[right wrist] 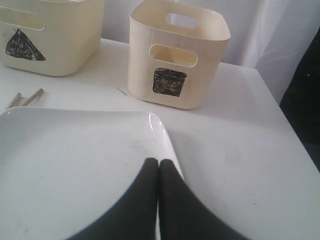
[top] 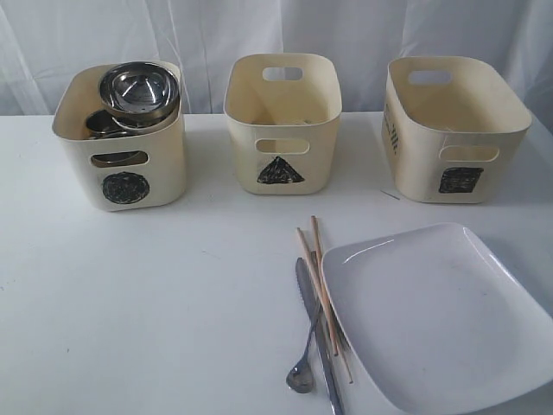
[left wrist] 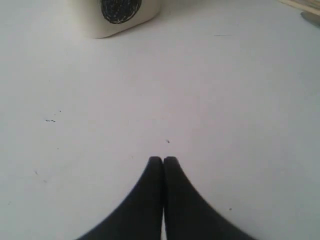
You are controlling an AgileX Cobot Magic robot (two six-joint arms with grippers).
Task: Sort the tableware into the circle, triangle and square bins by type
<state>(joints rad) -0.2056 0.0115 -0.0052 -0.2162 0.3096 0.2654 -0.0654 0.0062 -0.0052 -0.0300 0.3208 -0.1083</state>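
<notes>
Three cream bins stand in a row: the circle bin (top: 121,156) at left, the triangle bin (top: 282,125) in the middle, the square bin (top: 454,130) at right. A steel bowl (top: 138,91) rests on top of other steel ware in the circle bin. A large white square plate (top: 436,316) lies front right, with wooden chopsticks (top: 321,281), a steel knife (top: 321,354) and a spoon (top: 302,372) at its left edge. My left gripper (left wrist: 163,159) is shut over bare table. My right gripper (right wrist: 158,161) is shut, above the plate's (right wrist: 75,165) edge. Neither arm shows in the exterior view.
The white table (top: 173,303) runs on past the plate's front edge. White curtains (top: 216,35) hang behind the bins. In the right wrist view the table's far edge (right wrist: 285,120) drops off beside the square bin (right wrist: 175,55).
</notes>
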